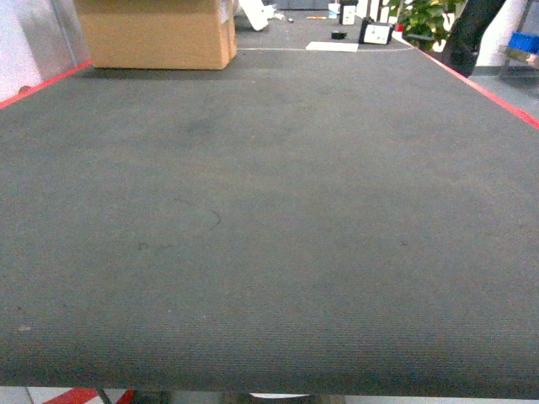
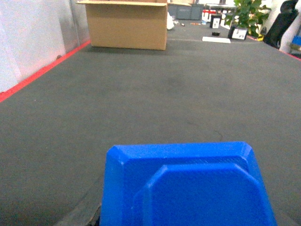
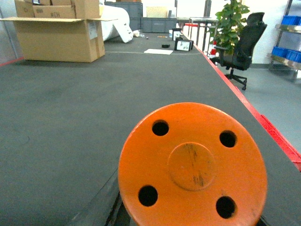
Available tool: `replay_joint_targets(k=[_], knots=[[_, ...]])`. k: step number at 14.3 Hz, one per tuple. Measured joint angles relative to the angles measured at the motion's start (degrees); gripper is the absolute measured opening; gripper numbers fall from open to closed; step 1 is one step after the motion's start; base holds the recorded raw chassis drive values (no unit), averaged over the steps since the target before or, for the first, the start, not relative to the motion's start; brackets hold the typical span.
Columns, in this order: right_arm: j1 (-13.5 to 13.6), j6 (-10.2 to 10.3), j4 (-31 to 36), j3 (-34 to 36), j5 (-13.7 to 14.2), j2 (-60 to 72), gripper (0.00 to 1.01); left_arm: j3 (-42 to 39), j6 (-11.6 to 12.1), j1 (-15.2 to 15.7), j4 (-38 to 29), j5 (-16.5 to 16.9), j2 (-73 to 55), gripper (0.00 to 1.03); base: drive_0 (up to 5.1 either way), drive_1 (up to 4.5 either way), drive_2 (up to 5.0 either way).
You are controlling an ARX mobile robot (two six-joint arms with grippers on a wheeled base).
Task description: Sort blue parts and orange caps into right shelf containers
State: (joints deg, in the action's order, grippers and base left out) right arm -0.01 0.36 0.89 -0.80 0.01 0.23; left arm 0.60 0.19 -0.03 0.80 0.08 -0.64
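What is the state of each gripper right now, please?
Left: fingers out of view, most likely holding something; a blue part fills its wrist view.
Right: fingers out of view, most likely holding something; an orange cap fills its wrist view.

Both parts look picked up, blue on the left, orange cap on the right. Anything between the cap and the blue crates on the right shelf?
Partly. The orange cap fills the right wrist view; the blue crates sit far right, across the table's red edge and open floor. Nothing else visibly blocks.
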Motion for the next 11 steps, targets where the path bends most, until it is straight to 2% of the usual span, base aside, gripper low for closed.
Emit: replay_joint_targets(k=[1, 11], knots=[[0.0, 0.0, -1.62, 0.02, 0.02, 0.04, 0.44, -0.02, 0.02, 0.0, -1.05, -0.09, 0.15, 0.44, 0.0, 0.0, 0.0], [0.0, 0.0, -1.25, 0.02, -0.02, 0.04, 0.44, -0.02, 0.02, 0.0, -0.39, -0.09, 0.17, 0.44, 0.0, -0.03, 0.0]])
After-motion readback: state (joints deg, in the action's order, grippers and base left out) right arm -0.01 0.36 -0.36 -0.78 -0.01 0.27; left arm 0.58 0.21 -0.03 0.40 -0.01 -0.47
